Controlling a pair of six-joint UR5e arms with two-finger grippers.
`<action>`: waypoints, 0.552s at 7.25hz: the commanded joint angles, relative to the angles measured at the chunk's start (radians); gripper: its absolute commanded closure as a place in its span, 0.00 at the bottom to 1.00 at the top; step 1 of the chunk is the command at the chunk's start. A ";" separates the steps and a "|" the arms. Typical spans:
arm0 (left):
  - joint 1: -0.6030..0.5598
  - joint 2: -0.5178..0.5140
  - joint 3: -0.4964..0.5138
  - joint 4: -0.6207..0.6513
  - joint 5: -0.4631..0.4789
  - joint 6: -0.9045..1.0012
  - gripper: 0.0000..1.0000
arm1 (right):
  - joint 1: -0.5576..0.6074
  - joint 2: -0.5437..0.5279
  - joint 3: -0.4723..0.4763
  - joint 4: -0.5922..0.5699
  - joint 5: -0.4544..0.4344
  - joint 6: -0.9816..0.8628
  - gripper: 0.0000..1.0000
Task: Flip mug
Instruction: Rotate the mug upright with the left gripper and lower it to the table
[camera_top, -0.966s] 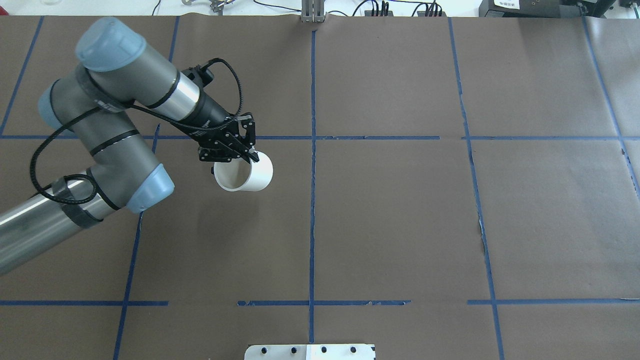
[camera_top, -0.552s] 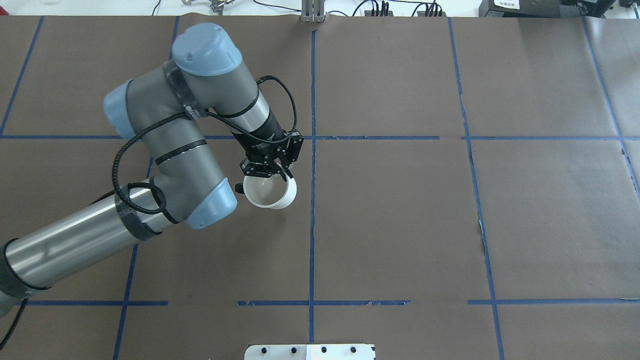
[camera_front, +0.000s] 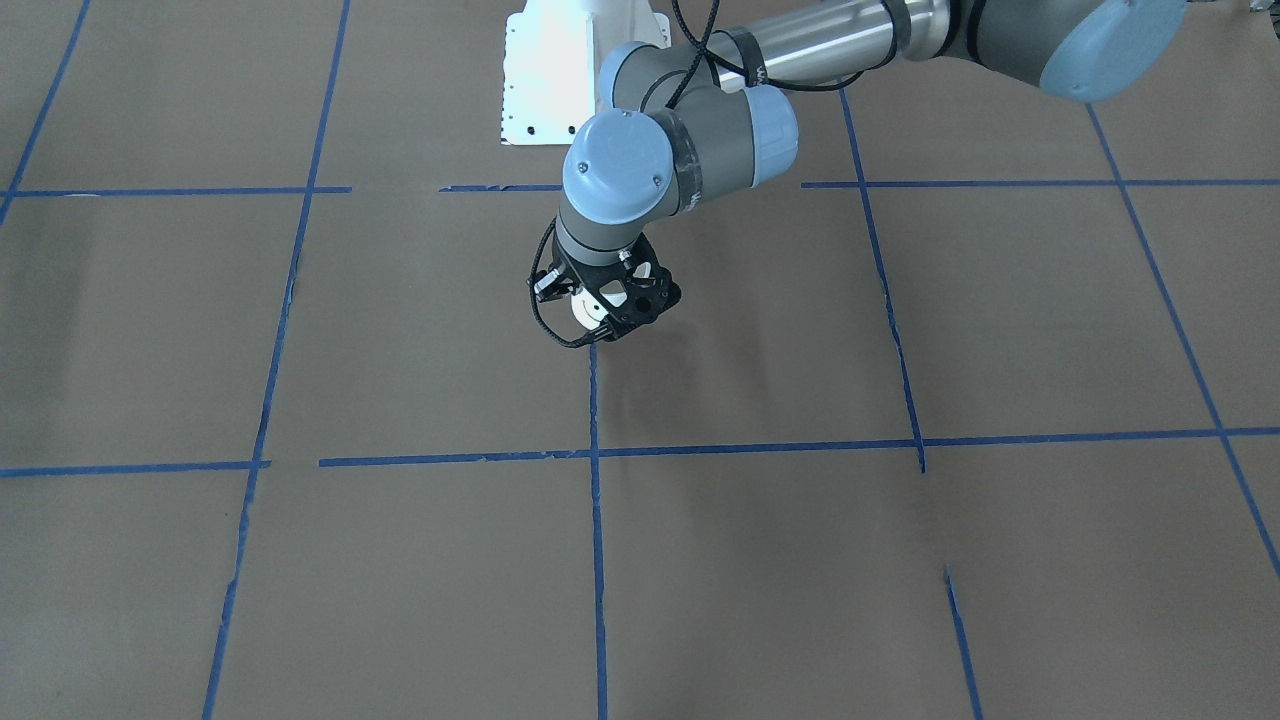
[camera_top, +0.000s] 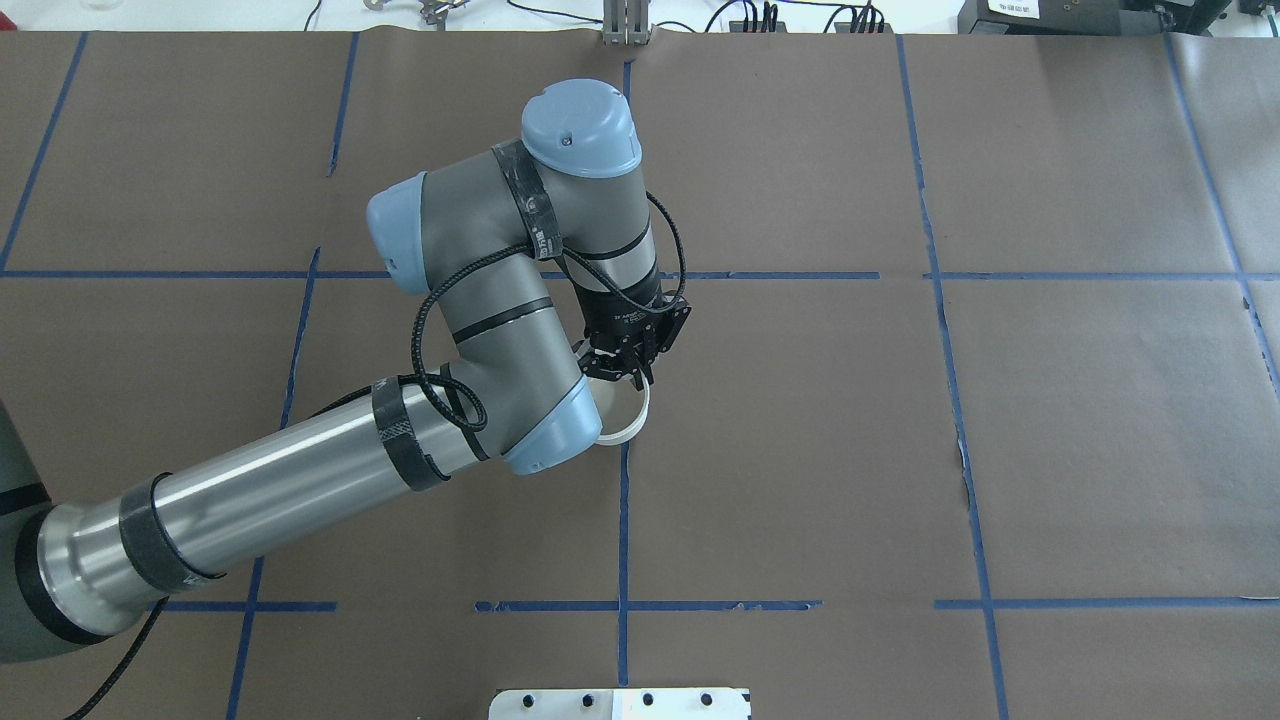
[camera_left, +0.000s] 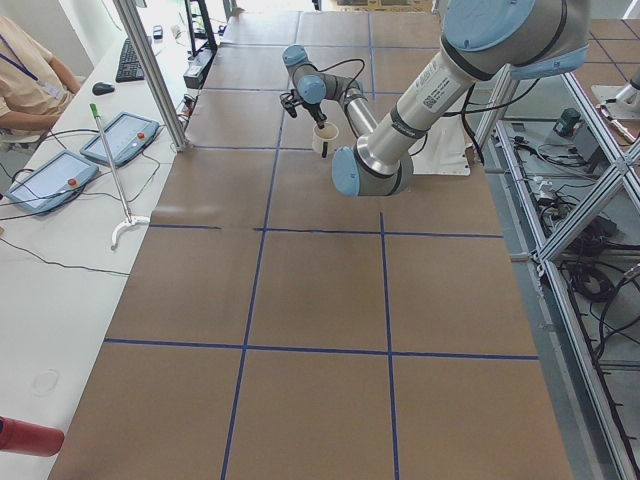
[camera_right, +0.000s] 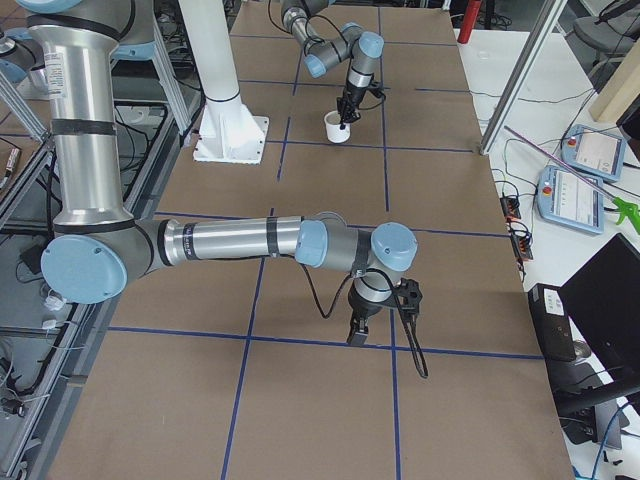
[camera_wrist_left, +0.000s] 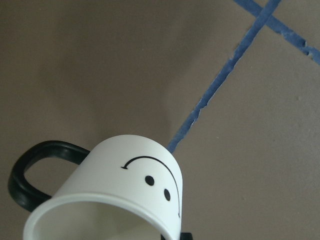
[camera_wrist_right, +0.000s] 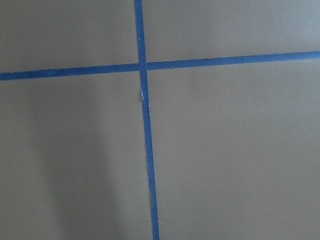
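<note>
We see the left gripper (camera_top: 634, 380) closed on the rim of the mug (camera_top: 630, 428), at the side of the rim far from the robot. It comes down on the mug from above, with the wrist almost vertical. In the overhead view the left arm (camera_top: 500, 330) hides most of the mug and only a white curved part of its rim shows under the gripper. In the two side views the mug (camera_right: 336, 127) stands with its mouth upward and a little tilted, very low over the table (camera_top: 800, 450). We cannot tell if its base touches the brown paper. The mug is near the middle of the table, just beside the long blue tape line (camera_top: 623, 520) that runs away from the robot, and between the two crossing lines. The left wrist camera looks into the open mouth of the mug (camera_wrist_left: 125, 195). There the black smiley face (camera_wrist_left: 152, 175) is on the outer wall, with the curved mouth above the two dot eyes, and the black loop handle (camera_wrist_left: 30, 170) stands out to the left side of that picture. The right gripper (camera_right: 357, 335) shows only in the view from the right end of the table, where it hangs well above the paper near a blue line, well apart from the mug. It is open. Its wrist camera shows only brown paper and a crossing of tape lines (camera_wrist_right: 142, 65).
</note>
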 joint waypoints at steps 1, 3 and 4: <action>0.023 -0.014 0.023 -0.001 0.032 0.001 0.66 | 0.000 0.000 0.000 0.000 0.000 0.000 0.00; 0.031 0.003 -0.005 -0.025 0.121 0.009 0.11 | 0.000 0.000 0.000 0.000 0.000 0.000 0.00; 0.005 0.044 -0.111 -0.022 0.119 0.047 0.01 | 0.000 0.000 0.000 0.000 0.000 0.000 0.00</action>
